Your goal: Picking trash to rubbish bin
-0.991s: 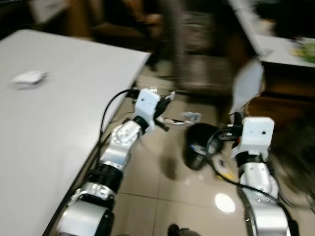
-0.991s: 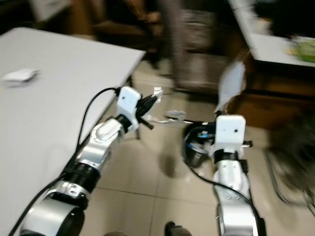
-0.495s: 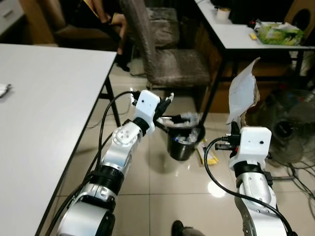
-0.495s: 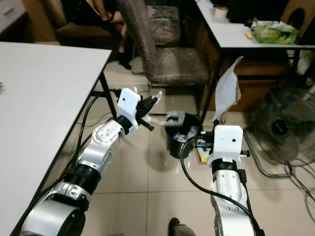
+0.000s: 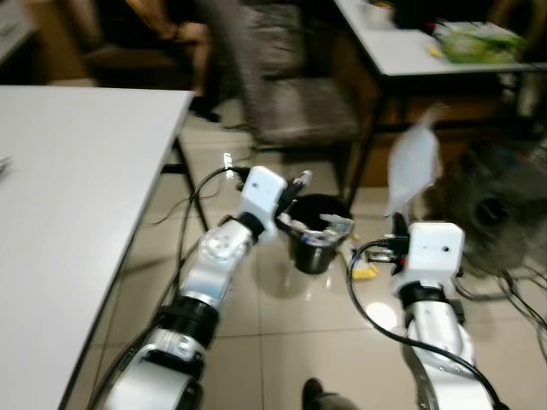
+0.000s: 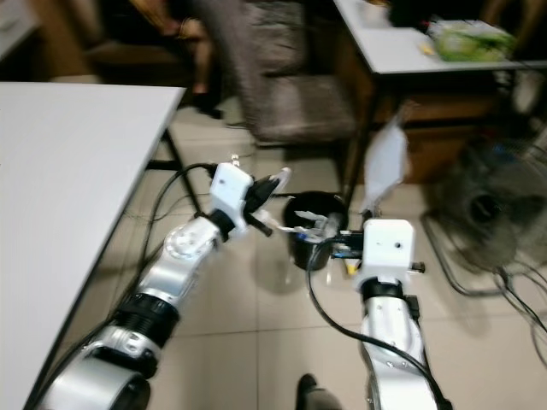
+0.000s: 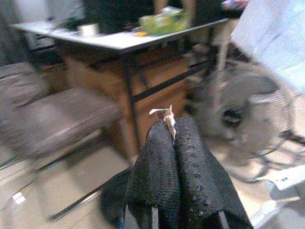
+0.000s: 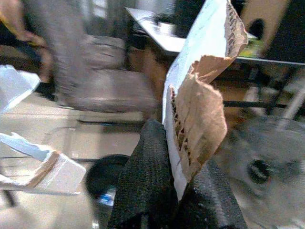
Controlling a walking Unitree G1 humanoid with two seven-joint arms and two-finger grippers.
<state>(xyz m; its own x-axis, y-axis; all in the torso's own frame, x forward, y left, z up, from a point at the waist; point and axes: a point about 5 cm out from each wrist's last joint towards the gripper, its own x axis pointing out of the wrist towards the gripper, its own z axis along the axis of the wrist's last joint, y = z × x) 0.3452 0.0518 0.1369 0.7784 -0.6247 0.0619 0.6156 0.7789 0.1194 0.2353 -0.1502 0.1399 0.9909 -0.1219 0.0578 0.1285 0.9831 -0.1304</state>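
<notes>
A black rubbish bin [image 5: 314, 239] with trash in it stands on the tiled floor between my two arms. My left gripper [image 5: 295, 186] hovers at the bin's near rim; in the left wrist view the gripper [image 7: 172, 125] is shut on a small white and brown scrap [image 7: 164, 113]. A clear wrapper [image 5: 332, 224] lies at the bin's rim. To the right of the bin, my right gripper [image 8: 177, 167] is shut on a torn piece of cardboard [image 5: 412, 166], white on one face and brown on the other, which stands upright above the wrist.
A white table [image 5: 77, 196] runs along my left. Behind the bin stands a grey padded chair [image 5: 295, 98], with a person's leg [image 5: 175, 26] beyond it. At the back right is a desk [image 5: 410, 60], with a floor fan [image 5: 491, 209] below it. A yellow scrap [image 5: 363, 272] lies on the floor.
The whole view swung right and then came nearer, so the bin now sits close under my left gripper. Both grippers keep their hold.
</notes>
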